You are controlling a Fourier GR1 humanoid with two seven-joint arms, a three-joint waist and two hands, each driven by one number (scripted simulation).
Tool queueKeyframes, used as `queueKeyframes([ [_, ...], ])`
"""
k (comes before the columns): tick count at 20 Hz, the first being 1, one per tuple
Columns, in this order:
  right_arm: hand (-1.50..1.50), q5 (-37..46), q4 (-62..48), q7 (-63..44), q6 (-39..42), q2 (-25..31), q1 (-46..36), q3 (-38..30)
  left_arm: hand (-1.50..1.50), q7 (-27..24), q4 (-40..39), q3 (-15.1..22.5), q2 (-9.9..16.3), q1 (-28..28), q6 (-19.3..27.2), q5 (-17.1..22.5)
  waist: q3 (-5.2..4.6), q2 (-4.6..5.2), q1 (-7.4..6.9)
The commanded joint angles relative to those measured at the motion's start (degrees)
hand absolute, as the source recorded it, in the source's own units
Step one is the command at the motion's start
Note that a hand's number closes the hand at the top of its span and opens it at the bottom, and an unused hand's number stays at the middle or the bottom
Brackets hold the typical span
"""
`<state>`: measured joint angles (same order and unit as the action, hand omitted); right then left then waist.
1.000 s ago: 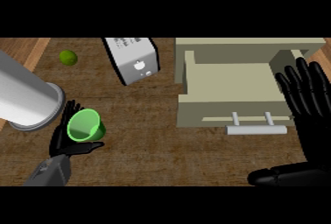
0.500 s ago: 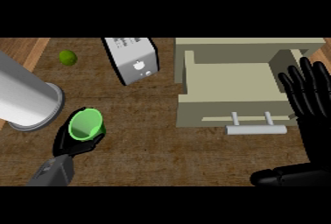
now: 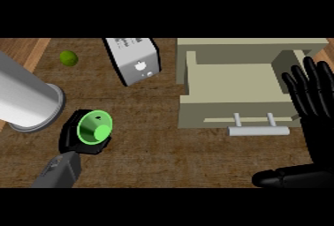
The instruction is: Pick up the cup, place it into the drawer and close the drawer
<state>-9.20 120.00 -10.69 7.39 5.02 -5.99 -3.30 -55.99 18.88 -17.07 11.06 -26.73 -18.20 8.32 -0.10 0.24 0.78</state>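
A: Where is your cup (image 3: 95, 129) right now?

B: Look toward eight o'clock on the tabletop (image 3: 163, 150). The green cup sits in your left hand (image 3: 72, 139), mouth facing up at you, with the black fingers curled round its sides. You cannot tell from here whether it touches the wood.

A: And the drawer (image 3: 231, 90)?

B: It lies toward two o'clock, pulled open, its beige tray bare inside. The handle (image 3: 258, 130) runs along its near edge, well apart from the cup.

A: Your right hand (image 3: 313, 99)?

B: At three o'clock, fingers straight and spread, holding nothing, lying over the drawer's right wall.

A: Anything else around you?

B: A big grey cylinder (image 3: 26, 99) just beside the cup at ten o'clock, a toaster (image 3: 135, 59) at twelve, and a lime (image 3: 68, 58) near eleven.
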Motion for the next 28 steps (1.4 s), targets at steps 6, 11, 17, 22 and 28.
queueKeyframes([
  [6,-1.5,-0.1,-0.6,0.7,0.4,0.2,0.6,-0.6,1.5,-7.7,8.6,0.6,-4.4,6.5,2.1,1.3,0.12,-0.38,-1.01],
  [11,-1.5,-0.8,0.9,-0.9,1.0,1.4,1.8,-1.5,1.5,-2.5,17.1,1.6,-5.1,4.0,-0.2,3.4,0.17,-0.57,-1.19],
  [17,-1.5,-1.5,-2.6,-0.1,0.8,1.3,-0.2,-2.6,1.5,11.5,34.2,8.1,-7.6,5.0,3.9,2.7,0.23,-0.62,-1.59],
  [22,-1.5,-1.1,-1.3,0.6,1.0,0.7,1.8,-1.9,1.5,24.4,50.5,10.6,-8.6,6.3,5.3,6.2,0.19,-0.6,-1.42],
  [28,-1.5,-3.1,-0.1,-2.2,1.1,2.2,-0.4,-3.8,1.5,36.9,63.9,14.0,-11.0,4.8,14.2,8.6,0.13,-0.42,-1.03],
])
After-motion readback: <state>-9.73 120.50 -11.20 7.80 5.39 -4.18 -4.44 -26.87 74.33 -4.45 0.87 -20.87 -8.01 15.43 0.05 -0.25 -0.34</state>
